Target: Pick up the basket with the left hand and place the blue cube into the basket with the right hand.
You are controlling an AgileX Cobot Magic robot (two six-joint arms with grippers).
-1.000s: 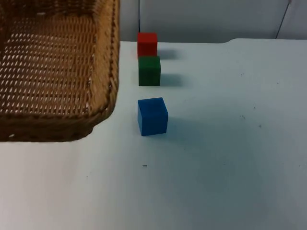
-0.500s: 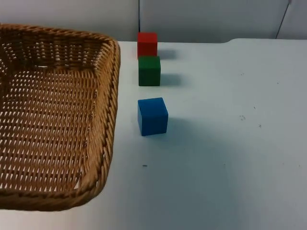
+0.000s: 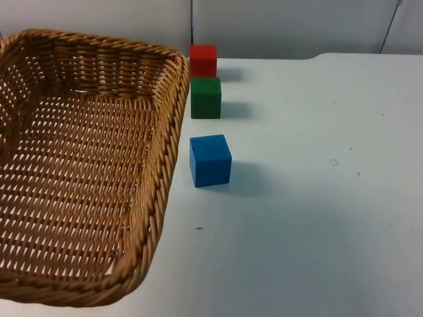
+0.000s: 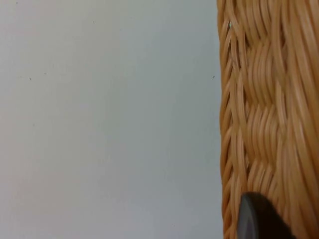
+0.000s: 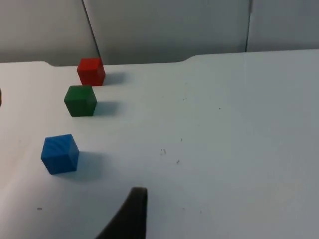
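Left gripper [image 4: 259,219]: I see one black fingertip lying against the woven wall of the basket [image 4: 269,99]. The fingers are clamped on it.
Right gripper [image 5: 130,214]: I see one dark fingertip above bare table, nearer than the cubes and well apart from them. I cannot tell the state of its fingers; nothing is in contact with it.
Basket [image 3: 86,172]: tan wicker, rectangular, open side up, on the left of the scene. Its right rim runs just beside the blue cube without touching it. I cannot tell whether it rests on the table or hangs above it. Its left edge is partly cut off.
Blue cube [image 3: 210,160]: sits on the table just right of the basket rim, nearest of the three cubes, turned slightly askew, shadow to its right.
Green cube [image 3: 205,98]: beyond the blue cube, near it, not touching.
Red cube [image 3: 203,60]: farthest, at the far table edge, just beyond the green cube.
Table [image 3: 317,198]: white top, a few small dark specks on the right half; far edge steps back near the right.
Partition wall [image 3: 291,26]: grey panels behind the table, dark vertical seam above the red cube.
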